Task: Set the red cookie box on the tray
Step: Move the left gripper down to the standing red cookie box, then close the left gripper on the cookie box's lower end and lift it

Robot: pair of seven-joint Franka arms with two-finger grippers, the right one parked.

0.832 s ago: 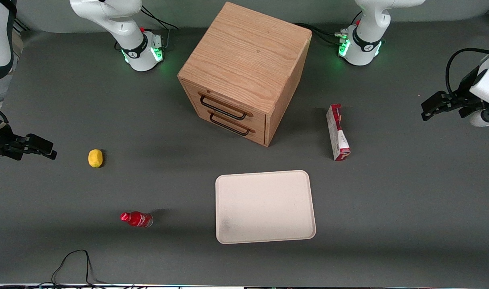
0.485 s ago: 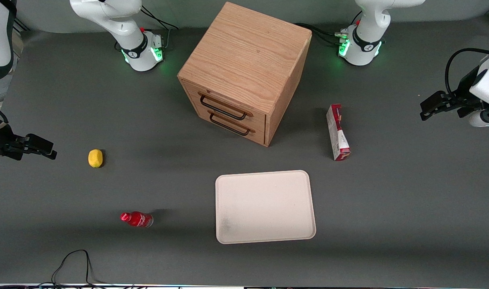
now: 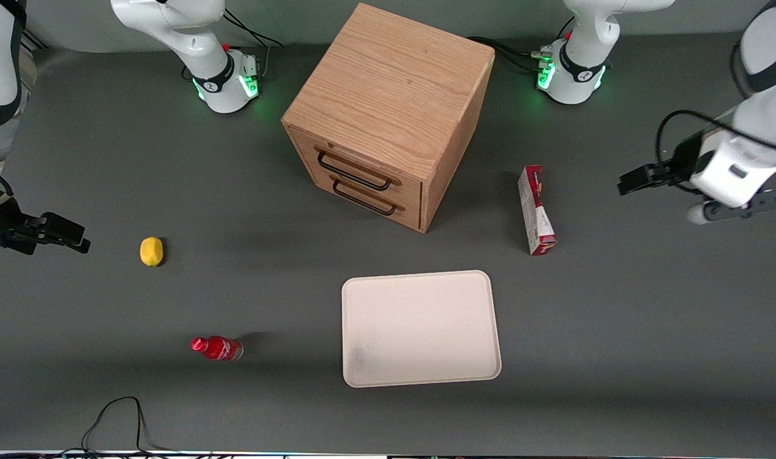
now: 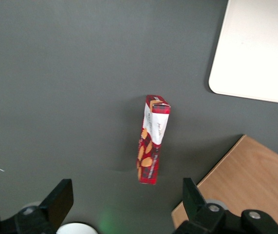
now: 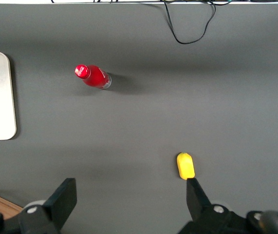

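The red cookie box point(image 3: 536, 210) is lying on the gray tabletop point(image 3: 617, 331), beside the wooden drawer cabinet point(image 3: 388, 115) and toward the working arm's end of the tabletop. It is resting on a long narrow side, one short end pointing toward the front camera, and nothing is touching it. The tray point(image 3: 420, 328) is sitting flat on the tabletop, nearer to the front camera than both the box and the cabinet — it is apart from the box, with bare tabletop showing between the two.

The gripper point(image 3: 633, 180) is hanging above the tabletop toward the working arm's end, well apart from the box and holding nothing. In the left wrist view its two fingers point(image 4: 61, 200) are standing spread wide apart, and the box point(image 4: 152, 146) is showing between them, lying on the tabletop below. That same view is catching a rounded corner of the tray point(image 4: 255, 48) and a corner of the cabinet's top point(image 4: 246, 180).

Toward the parked arm's end, a yellow lemon point(image 3: 151, 251) is lying on the tabletop, and a small red bottle point(image 3: 217, 348) is lying on its side nearer to the front camera than the lemon — both well apart from the tray.
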